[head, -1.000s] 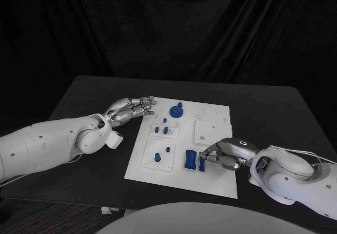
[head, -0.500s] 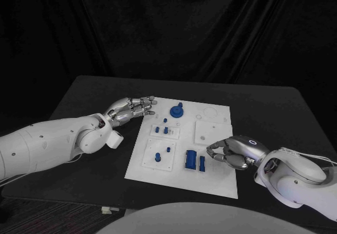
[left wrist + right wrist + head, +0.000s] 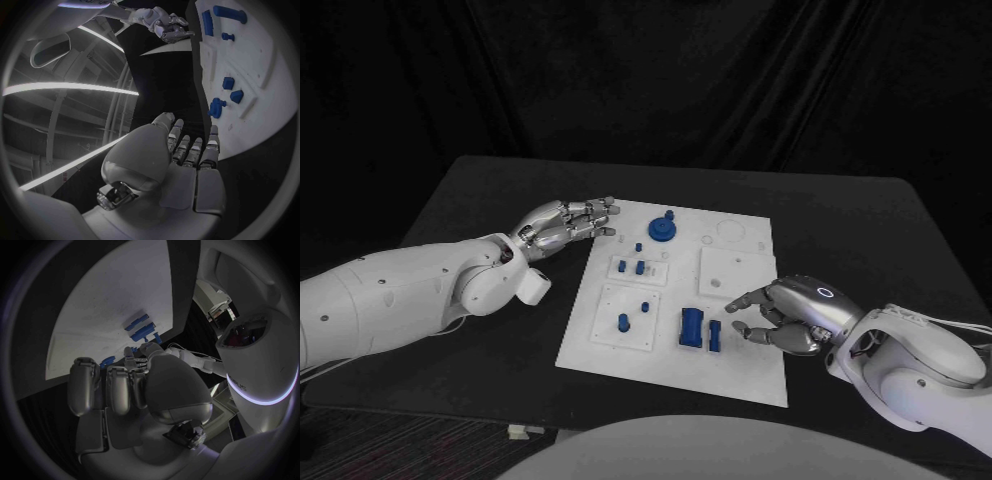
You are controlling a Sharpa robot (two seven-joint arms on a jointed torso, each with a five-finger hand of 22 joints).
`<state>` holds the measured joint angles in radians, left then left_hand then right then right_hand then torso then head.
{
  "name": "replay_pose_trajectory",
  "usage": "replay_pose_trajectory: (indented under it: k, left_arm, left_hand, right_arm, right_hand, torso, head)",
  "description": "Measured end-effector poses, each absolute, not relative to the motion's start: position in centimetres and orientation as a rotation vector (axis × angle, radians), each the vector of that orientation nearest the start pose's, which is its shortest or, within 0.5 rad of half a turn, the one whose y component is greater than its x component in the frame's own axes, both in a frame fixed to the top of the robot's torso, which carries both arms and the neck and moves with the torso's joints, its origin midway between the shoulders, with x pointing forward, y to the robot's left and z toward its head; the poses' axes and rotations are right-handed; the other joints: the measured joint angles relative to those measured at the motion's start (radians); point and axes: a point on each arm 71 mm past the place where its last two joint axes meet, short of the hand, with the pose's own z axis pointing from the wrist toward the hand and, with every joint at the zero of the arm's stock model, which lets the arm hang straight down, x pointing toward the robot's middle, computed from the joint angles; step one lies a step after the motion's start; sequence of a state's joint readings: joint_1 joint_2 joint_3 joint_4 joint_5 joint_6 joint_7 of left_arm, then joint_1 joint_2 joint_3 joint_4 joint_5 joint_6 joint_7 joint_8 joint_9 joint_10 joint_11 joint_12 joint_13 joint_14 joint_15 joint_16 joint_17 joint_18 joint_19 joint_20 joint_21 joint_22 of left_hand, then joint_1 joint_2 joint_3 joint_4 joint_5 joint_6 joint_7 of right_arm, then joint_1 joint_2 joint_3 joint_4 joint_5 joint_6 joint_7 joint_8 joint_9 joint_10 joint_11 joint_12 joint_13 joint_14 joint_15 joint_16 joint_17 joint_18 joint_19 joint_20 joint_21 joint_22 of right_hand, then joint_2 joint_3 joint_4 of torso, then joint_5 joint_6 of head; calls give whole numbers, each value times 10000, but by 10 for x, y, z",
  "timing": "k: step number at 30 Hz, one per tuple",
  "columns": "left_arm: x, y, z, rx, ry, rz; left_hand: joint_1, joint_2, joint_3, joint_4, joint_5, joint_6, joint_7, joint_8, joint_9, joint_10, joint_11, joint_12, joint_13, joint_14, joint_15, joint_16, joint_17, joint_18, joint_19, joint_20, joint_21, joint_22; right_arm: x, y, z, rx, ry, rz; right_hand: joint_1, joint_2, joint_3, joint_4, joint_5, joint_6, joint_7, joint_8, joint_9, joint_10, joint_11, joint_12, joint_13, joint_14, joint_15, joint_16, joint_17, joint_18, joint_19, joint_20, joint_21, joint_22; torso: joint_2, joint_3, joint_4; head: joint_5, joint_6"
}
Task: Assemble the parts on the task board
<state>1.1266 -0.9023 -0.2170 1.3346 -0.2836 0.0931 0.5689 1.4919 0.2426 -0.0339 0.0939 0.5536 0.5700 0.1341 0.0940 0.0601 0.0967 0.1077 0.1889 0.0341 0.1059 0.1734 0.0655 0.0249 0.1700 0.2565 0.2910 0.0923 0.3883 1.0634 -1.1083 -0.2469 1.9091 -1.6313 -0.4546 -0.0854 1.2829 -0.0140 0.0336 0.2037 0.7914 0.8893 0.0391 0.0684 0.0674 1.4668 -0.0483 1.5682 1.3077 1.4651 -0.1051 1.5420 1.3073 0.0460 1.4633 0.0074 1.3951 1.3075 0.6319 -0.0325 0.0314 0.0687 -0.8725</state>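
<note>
The task board [image 3: 733,270] lay in the middle of the black table [image 3: 877,220], a white plate with its long sides running near to far. On it the blue parts stood in groups: a round piece with a knob [image 3: 664,228] at the far left, two small pegs [image 3: 633,267] on a raised panel nearer in, two more small pieces [image 3: 623,322] on the near-left panel, and two upright blocks [image 3: 698,328] close together near the middle of the near half.

The right hand [image 3: 788,315] hovered over the board's near right edge, just right of the two blocks and apart from them. Its fingers were curled partway in, with nothing visible between them; the palm side was turned down and away from the head camera, so whether anything small sat under it could not be told. In the right wrist view the hand's own fingers [image 3: 112,387] covered only a small part of the board, and only a few blue pieces [image 3: 142,330] showed past them.

The left hand [image 3: 568,222] hung off the board's far left corner, fingers loosely bent and holding nothing, close to the edge. From the left wrist view its fingers [image 3: 190,150] pointed toward the board's edge, and the parts beyond looked small and bent by the lens.
</note>
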Motion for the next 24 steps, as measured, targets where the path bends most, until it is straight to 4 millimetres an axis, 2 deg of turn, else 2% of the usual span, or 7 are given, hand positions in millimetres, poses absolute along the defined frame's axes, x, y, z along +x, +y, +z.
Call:
replay_pose_trajectory:
  k: [8,11,15,22,23,24]
  left_arm:
    - [459,276,-272,-8056,17263,-16114]
    - [459,276,-272,-8057,17262,-16116]
    - [458,276,-272,-8057,17264,-16121]
    - [458,276,-272,-8060,17263,-16130]
    - [458,276,-272,-8062,17259,-16128]
    - [458,276,-272,-8065,17254,-16125]
  left_hand:
    - [0,0,0,0,0,0,0,0,0,0,0,0,-1,0,0,0,0,1,0,0,0,1]
    - [0,0,29,-29,0,29,29,0,0,34,34,38,-1,0,0,0,0,1,0,0,0,1]
    - [0,0,43,-43,0,36,37,0,0,34,34,38,-1,0,0,0,0,0,0,0,0,1]
    - [0,0,43,-43,0,37,37,0,0,34,34,38,-2,0,0,0,8,1,0,0,0,2]
    - [0,0,43,-43,0,36,37,0,0,34,34,37,-2,0,0,0,8,0,0,0,0,2]
    - [0,0,42,-43,0,36,36,0,-1,34,34,37,-2,0,0,0,8,1,0,0,0,2]
  right_arm:
    - [332,-203,-262,-3900,18215,7739]
    - [332,-200,-263,-4167,18359,7740]
    - [331,-196,-265,-4424,18500,7761]
    - [330,-193,-268,-4685,18703,7706]
    - [331,-193,-268,-4687,18708,7685]
    - [331,-193,-268,-4687,18709,7666]
  right_hand:
    - [295,-296,177,-177,-264,-89,-160,0,-11,-34,-108,0,0,8,-67,0,0,2,17,-17,38,0]
    - [292,-292,210,-211,-405,-141,-213,0,-11,-2,-142,0,0,8,-67,0,0,2,37,-36,38,-1]
    - [292,-292,218,-218,-810,-198,-196,0,-11,1,-146,0,0,8,-67,0,0,3,37,-36,38,-1]
    - [292,-293,218,-218,-920,-198,-196,0,-10,1,-145,0,0,8,-67,0,0,4,36,-36,36,-1]
    - [288,-296,218,-218,-996,-198,-196,0,-10,1,-145,0,0,8,-67,0,0,4,36,-36,7,-2]
    - [93,-254,197,-52,-1271,-198,-195,0,-11,1,-145,0,0,8,-67,0,0,5,36,-36,-76,-2]
  torso:
    - [12,-7,-3]
    - [14,-7,-3]
    - [20,-7,-3]
    - [22,-7,-2]
    - [22,-7,-2]
    - [22,-7,-1]
  head:
    - [30,0]
    - [11,0]
    - [2,0]
    - [-9,0]
    - [-12,0]
    - [-15,0]
